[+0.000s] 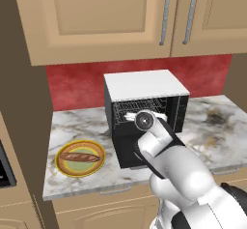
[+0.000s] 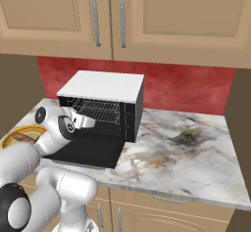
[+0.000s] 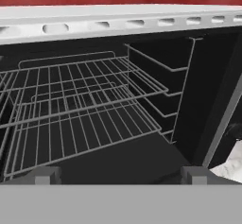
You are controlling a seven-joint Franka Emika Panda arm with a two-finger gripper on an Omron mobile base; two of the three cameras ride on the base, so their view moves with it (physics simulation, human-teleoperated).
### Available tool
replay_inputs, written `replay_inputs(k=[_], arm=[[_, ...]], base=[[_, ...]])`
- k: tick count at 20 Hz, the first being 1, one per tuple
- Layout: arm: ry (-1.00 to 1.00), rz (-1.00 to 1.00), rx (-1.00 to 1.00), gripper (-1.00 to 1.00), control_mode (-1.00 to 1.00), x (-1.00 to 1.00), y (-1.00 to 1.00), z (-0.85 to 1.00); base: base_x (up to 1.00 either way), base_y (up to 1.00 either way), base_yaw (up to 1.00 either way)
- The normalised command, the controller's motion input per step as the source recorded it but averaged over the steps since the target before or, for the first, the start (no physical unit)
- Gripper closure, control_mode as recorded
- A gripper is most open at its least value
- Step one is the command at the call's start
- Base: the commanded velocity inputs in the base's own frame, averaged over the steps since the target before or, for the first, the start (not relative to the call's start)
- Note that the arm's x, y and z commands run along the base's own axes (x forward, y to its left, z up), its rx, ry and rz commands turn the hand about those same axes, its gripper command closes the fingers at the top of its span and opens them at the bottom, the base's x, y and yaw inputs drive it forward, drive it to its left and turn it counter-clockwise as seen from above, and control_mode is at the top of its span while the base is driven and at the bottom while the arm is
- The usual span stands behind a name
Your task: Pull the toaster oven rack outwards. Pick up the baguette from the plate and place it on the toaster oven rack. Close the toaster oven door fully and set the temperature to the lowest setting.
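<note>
Toaster oven [image 1: 144,85] sits in the middle of my left base view, on the marbled surface [image 1: 212,131] against the red backsplash [image 1: 72,83], its white top facing up. From the right base view I see the toaster oven door [image 2: 86,150] folded down flat in front of the cavity, lying over the front part of the surface, left of centre in the frame. Inside the cavity I can make out the toaster oven rack [image 3: 80,90] as a grey wire grid; in the hand view it fills the left and centre of the frame, with a second wire grid [image 3: 85,128] just below it, and side rails on the dark right wall. Both grids look to be inside the cavity; how far forward they reach I cannot tell.

My pincer [image 3: 120,175] points straight into the open cavity, its two fingertips [image 3: 45,175] set wide apart at the bottom corners of the hand view, with nothing between them: open and empty. In the base views the hand hangs just in front of the opening, above the lowered door.

Plate [image 1: 80,157] with the yellow-orange rim lies at the lower left of the left base view, on the surface beside the oven, apart from it. On it rests the baguette [image 1: 80,157], lying roughly crosswise in the frame. Tan wooden cabinets [image 1: 96,15] with grey bar handles hang above.
</note>
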Motion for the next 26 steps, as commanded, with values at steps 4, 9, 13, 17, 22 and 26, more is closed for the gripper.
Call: replay_inputs(k=[4,9,13,17,22,26], arm=[[-0.04,0.05,0.00,-1.00,-1.00,0.09,-0.10,-0.24],[-0.11,0.05,0.00,-1.00,-1.00,0.05,-0.22,-0.19],[-0.09,0.05,0.00,-1.00,-1.00,0.05,-0.21,-0.26],[-0.06,0.05,0.00,-1.00,-1.00,0.09,-0.15,-0.28],[-0.06,0.05,0.00,-1.00,-1.00,0.10,-0.11,-0.24],[-0.03,0.06,0.00,-1.00,-1.00,0.08,-0.10,-0.26]], base=[[0.00,0.00,0.00],[0.00,0.00,0.00],[0.00,0.00,0.00],[0.00,0.00,0.00],[0.00,0.00,0.00],[0.00,0.00,0.00]])
